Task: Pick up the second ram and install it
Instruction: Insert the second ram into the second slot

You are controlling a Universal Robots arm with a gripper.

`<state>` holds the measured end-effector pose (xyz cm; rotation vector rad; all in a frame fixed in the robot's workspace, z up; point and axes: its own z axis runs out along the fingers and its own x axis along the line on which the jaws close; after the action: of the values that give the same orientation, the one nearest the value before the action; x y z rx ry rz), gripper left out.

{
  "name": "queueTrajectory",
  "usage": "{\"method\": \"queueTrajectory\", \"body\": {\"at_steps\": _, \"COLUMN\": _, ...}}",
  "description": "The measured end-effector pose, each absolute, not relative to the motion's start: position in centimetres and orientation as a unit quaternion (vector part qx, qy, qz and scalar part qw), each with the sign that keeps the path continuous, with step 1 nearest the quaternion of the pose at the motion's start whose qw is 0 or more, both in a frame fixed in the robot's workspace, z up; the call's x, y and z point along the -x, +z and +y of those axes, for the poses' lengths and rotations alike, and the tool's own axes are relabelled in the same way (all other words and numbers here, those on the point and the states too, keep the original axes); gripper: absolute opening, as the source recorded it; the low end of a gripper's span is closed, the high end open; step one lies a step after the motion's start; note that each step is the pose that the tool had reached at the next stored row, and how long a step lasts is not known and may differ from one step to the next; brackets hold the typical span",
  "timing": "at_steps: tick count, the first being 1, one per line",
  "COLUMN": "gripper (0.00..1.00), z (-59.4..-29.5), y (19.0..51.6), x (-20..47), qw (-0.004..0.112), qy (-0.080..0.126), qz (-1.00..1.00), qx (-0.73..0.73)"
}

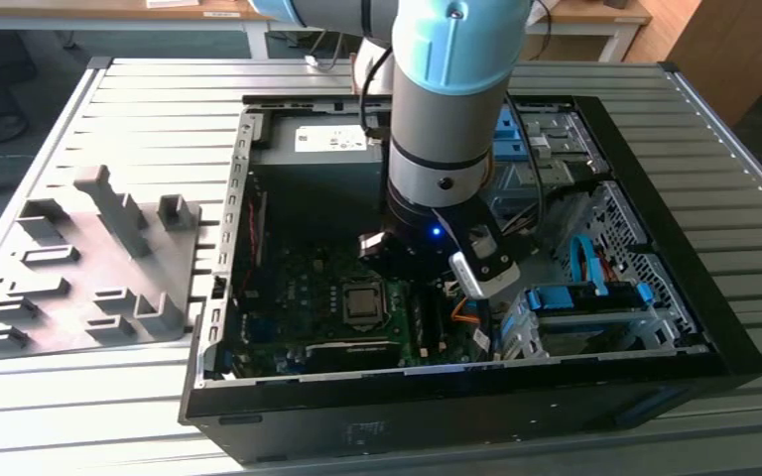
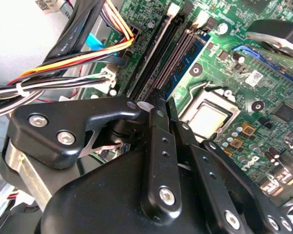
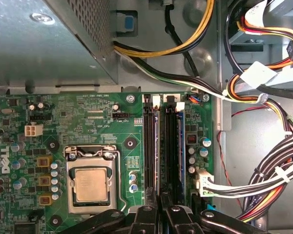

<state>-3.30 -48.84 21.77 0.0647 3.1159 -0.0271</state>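
The second ram shows as a thin strip, edge-on, standing along one of the memory slots beside the processor socket. In the second wrist view the second ram runs away from the fingertips, with a row of fine contacts along its lower edge. My gripper is shut on it about halfway along the slot, and the near half is hidden under the black fingers. In the exterior view the gripper reaches low into the open computer case, over the motherboard.
Bundled cables hang close beside the slots, and the metal power supply box lies past their far end. A drive cage with blue parts fills the case's side at the exterior view's right. The grey tray with uprights lies outside, at that view's left.
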Motion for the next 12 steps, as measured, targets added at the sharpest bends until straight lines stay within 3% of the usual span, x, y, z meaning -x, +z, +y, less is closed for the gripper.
{"method": "queueTrajectory", "body": {"at_steps": 12, "gripper": 0.14, "z": -48.7, "y": 21.33, "x": 3.25, "qw": 0.012, "qy": -0.009, "qz": 1.0, "qx": -0.021}}
